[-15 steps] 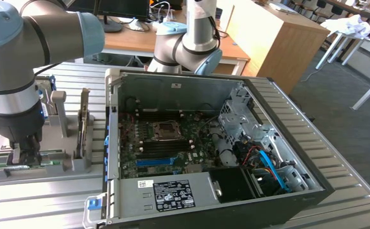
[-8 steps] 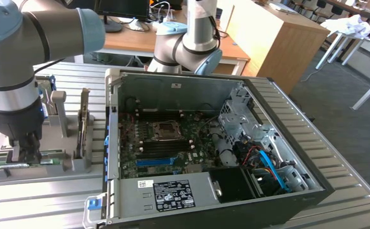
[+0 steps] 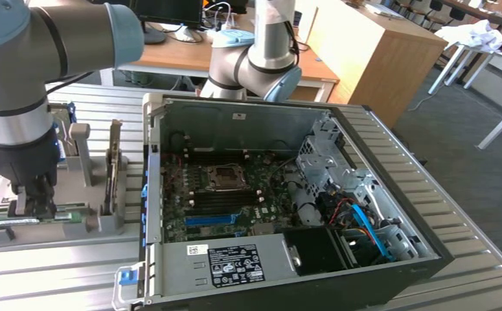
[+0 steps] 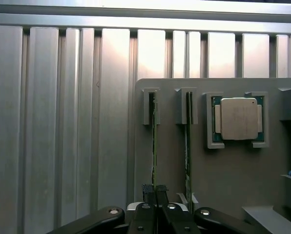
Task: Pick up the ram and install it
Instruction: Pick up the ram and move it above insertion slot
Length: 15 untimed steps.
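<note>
The ram (image 3: 15,221) is a thin green stick with a white label, standing on edge in the grey holder (image 3: 103,227) at the exterior view's left. My gripper (image 3: 35,207) reaches straight down onto it. In the wrist view the ram (image 4: 154,141) shows edge-on in a slot of the holder (image 4: 223,185), and my gripper (image 4: 155,192) is shut on its top edge, with a black finger (image 4: 147,195) pressed against each side. A second green stick (image 4: 188,146) stands in the neighbouring slot, untouched.
A square silver processor (image 4: 239,118) lies in a pocket of the holder beside the sticks. The open computer case (image 3: 423,259) with its motherboard (image 3: 225,194) lies to the exterior view's right of the holder. A second arm (image 3: 263,58) stands behind the case. A ribbed metal table (image 4: 62,146) lies underneath.
</note>
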Each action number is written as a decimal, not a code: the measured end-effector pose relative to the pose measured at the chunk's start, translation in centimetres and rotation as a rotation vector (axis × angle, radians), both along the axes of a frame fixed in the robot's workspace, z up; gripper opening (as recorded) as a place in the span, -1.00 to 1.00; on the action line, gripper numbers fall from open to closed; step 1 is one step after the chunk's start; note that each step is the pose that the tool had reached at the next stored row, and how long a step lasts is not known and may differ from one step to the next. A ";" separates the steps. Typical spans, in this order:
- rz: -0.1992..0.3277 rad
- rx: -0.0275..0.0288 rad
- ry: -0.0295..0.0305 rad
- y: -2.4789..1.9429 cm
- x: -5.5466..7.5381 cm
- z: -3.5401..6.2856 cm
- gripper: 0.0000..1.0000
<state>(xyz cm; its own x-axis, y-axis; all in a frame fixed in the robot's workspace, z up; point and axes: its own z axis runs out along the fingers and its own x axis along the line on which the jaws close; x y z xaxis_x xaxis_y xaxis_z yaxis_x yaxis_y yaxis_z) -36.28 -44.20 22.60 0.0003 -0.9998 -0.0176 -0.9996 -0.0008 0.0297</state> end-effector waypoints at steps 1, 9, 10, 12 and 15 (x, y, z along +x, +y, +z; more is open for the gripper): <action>0.000 0.0000 0.0000 0.00 0.0 0.13 -0.76; 0.000 0.0000 0.0001 0.00 0.2 1.29 -0.76; 0.000 -0.0001 0.0001 0.00 0.2 1.44 -0.76; 0.000 0.0000 0.0001 0.00 0.2 1.74 -0.76; 0.000 0.0000 0.0001 0.00 0.2 2.20 -0.76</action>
<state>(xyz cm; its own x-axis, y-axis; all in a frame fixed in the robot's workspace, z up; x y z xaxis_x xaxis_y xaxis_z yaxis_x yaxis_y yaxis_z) -36.04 -44.20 24.80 0.0003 -0.9998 -0.0176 -0.9996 -0.0008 0.0298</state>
